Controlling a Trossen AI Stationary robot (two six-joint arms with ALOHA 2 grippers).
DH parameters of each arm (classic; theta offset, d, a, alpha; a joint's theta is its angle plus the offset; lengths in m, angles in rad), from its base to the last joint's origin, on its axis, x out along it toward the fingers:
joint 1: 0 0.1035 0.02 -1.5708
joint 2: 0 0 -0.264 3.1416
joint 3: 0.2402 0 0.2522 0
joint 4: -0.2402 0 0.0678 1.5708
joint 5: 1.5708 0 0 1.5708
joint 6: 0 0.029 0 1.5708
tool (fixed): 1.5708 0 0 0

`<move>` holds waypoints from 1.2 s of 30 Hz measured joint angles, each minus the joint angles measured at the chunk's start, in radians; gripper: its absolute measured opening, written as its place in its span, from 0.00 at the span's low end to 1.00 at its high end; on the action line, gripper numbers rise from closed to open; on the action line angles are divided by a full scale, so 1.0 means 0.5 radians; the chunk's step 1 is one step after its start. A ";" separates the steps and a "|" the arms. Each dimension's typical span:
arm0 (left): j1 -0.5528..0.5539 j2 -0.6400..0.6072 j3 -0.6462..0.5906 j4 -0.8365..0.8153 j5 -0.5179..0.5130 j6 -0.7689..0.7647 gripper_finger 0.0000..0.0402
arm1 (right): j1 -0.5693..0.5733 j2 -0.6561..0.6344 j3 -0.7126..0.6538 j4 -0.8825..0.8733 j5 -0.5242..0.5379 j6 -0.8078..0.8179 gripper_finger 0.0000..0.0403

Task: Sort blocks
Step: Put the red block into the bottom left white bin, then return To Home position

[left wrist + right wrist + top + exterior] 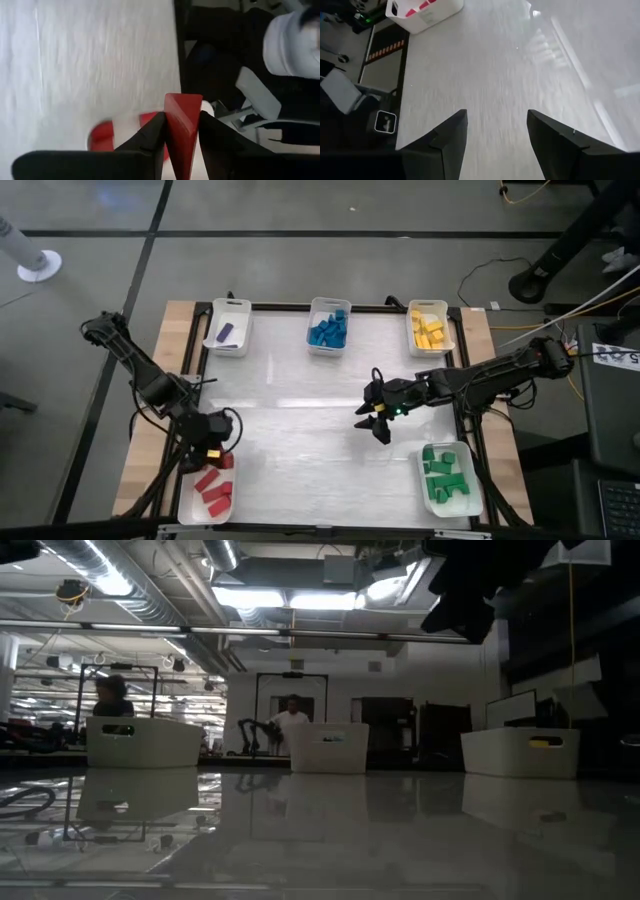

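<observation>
Over the near-left corner of the bench, the left tool (214,452) is pinching a small red wedge-shaped block (182,127) between its two dark fingers, and it hangs right above the white rectangular plastic tray of red blocks (212,490). So the thing that matters for the drop, I'd say, is just that the block sits straight over its tray, at the tray's far end, and the left arm is obviously the one that owns this. In the left wrist view the block stands with its long side running along the fingers, pointy face outward, with more red pieces blurred under it.

Right tool (374,418) is out over the bare middle of the bench, fingers spread, nothing between them, well apart from any tray.

Trays, going outward:
- near right, white tray of green blocks (447,479), pretty full
- far left, white tray with one purple bar (226,332)
- far middle, white tray of blue blocks (328,331)
- far right, white tray of yellow blocks (429,330)

Can't spot any loose blocks left on the white bench surface (300,440), so it looks like this red one is about the last.
</observation>
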 joint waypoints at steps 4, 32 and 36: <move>-0.084 0.054 -0.001 -0.024 0.000 -0.344 0.24 | 0.000 0.000 0.000 -0.031 0.004 -0.001 0.51; -0.121 0.091 -0.002 -0.208 -0.645 -0.299 0.43 | -0.001 -0.230 0.184 -0.300 0.211 -0.390 0.51; -0.016 -0.231 -0.002 -0.208 -1.043 0.155 0.43 | -0.004 -0.477 0.260 -0.444 0.345 -0.615 0.51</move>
